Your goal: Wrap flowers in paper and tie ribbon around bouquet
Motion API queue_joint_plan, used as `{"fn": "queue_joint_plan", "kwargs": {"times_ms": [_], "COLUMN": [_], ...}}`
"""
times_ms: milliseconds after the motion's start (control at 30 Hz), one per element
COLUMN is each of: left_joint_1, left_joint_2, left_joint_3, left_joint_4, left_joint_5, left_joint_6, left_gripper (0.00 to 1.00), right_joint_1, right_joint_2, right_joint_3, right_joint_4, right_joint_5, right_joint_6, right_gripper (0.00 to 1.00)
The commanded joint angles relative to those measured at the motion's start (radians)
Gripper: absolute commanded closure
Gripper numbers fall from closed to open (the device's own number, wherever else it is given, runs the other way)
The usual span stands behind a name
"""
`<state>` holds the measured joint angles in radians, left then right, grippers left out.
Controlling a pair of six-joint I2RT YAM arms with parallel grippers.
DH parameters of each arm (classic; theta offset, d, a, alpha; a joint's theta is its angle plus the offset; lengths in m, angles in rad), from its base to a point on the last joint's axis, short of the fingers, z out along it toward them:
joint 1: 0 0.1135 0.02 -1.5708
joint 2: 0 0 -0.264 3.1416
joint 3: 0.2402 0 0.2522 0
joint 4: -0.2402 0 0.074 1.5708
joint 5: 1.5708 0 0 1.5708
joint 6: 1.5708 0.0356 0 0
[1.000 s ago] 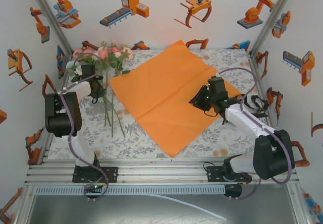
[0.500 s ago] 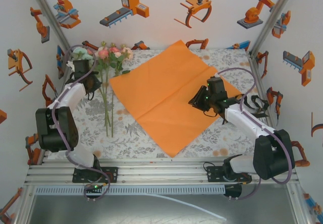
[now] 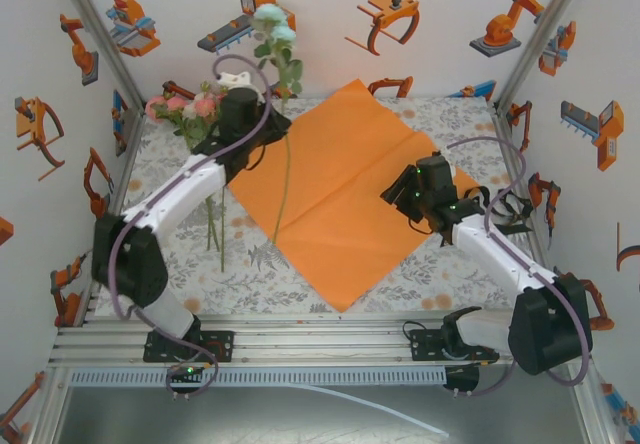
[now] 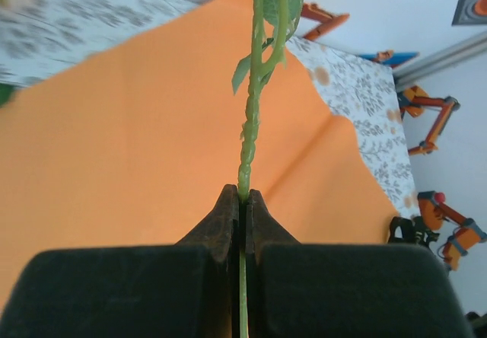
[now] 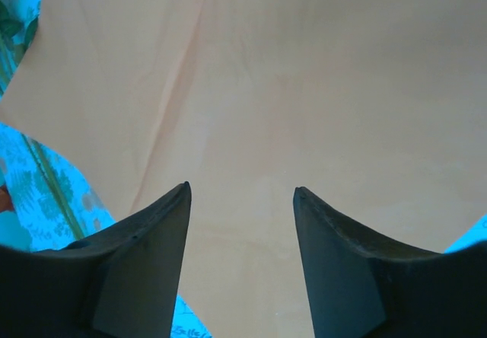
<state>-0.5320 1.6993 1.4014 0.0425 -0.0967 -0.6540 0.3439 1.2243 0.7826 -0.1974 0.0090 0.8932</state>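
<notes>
My left gripper [image 3: 272, 124] is raised above the paper's back left edge and shut on the thin green stem of one flower [image 3: 272, 24]. In the left wrist view the stem [image 4: 248, 136] runs up out of the closed gripper [image 4: 243, 197]. Its pale blooms stand high and its stem tip hangs over the paper. The other flowers [image 3: 185, 109] lie at the back left, stems toward me. The orange paper [image 3: 340, 194] lies flat, with no bouquet formed. My right gripper [image 3: 400, 192] hovers open over its right part [image 5: 242, 189]. The black ribbon [image 3: 505, 206] lies bunched by the right wall.
The table carries a grey leaf-print cloth [image 3: 300, 284]. White walls with robot pictures close in the left, back and right sides. Purple-grey cables [image 3: 470, 144] loop off both arms.
My left arm has lifted one flower out of the bunch and swung it right, over the paper's edge. My right gripper has opened wider, staying over the paper.
</notes>
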Motion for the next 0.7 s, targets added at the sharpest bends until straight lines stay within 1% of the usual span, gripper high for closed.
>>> {"fn": "queue_joint_plan", "kwargs": {"times_ms": [0,67,167,267,467,567,633,667], "left_joint_1": [-0.029,-0.036,-0.039,-0.039,-0.044,-0.055,-0.061,-0.062], "left_joint_2": [0.136,0.21,0.296,0.386,0.561,0.63,0.649,0.651], "left_joint_3": [0.074,0.135,0.159,0.204,0.33,0.399,0.406,0.4], "left_joint_4": [0.074,0.059,0.105,0.127,0.129,0.097,0.084,0.084], "left_joint_5": [0.012,0.031,0.0,-0.028,-0.008,0.019,0.01,0.008], "left_joint_6": [-0.083,-0.107,-0.156,-0.192,-0.301,-0.305,-0.291,-0.284], "left_gripper": [1.0,1.0,1.0,1.0,1.0,1.0,1.0,0.98], "right_joint_1": [0.007,0.006,0.007,0.004,0.005,0.005,0.004,0.005], "right_joint_2": [-0.032,-0.047,-0.068,-0.075,-0.066,-0.052,-0.047,-0.046], "right_joint_3": [-0.023,-0.039,-0.066,-0.084,-0.089,-0.085,-0.085,-0.085], "right_joint_4": [-0.023,-0.023,-0.009,-0.002,0.002,0.002,0.001,0.004], "right_joint_5": [0.074,0.075,0.067,0.072,0.069,0.063,0.056,0.049], "right_joint_6": [0.009,-0.002,-0.023,-0.033,-0.071,-0.078,-0.082,-0.081], "right_gripper": [0.39,0.32,0.28,0.27,0.27,0.27,0.27,0.27]}}
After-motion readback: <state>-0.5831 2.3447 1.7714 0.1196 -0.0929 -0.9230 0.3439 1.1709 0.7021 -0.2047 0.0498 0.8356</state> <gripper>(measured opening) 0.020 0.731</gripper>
